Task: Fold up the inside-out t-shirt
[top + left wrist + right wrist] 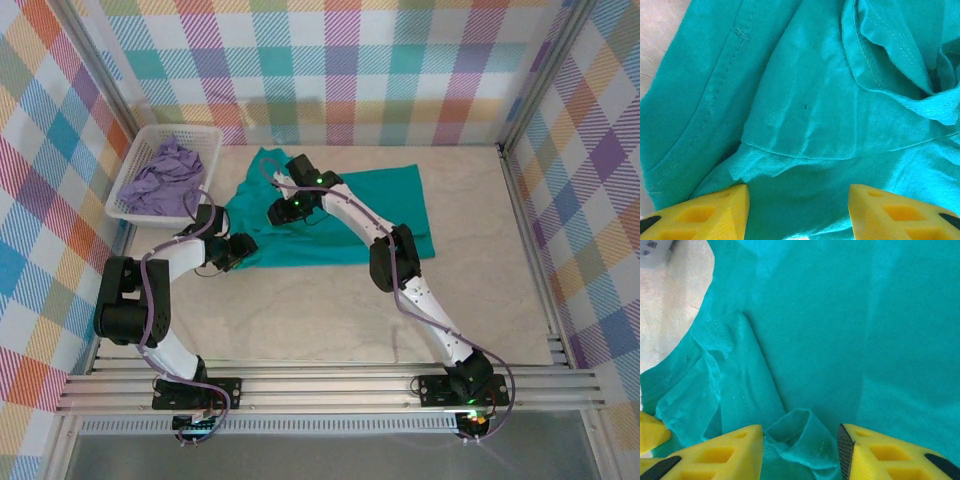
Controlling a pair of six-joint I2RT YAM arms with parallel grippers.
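The teal t-shirt (385,210) lies spread towards the back of the pale, marbled worktop (330,310), and its left end is rumpled where both arms meet over it. It's soft cotton knit, with seams and rows of raised stitching facing up. The left hand (797,195) hangs low over a creased layer beside a wide hem band. Its yellow wedge fingers (715,212) are spread, with only flat cloth below them and nothing gripped. The right hand (800,435) is down at the fabric too, and a rolled loop of hemmed cloth fills the gap between its hollow-celled yellow fingers (720,455). The jaws are apart, but I cannot tell whether they are pinching that loop or merely bracketing it. In the back-left corner, a white lattice basket (180,130) holds a crumpled lavender garment (165,178), just beside the shirt's left end.
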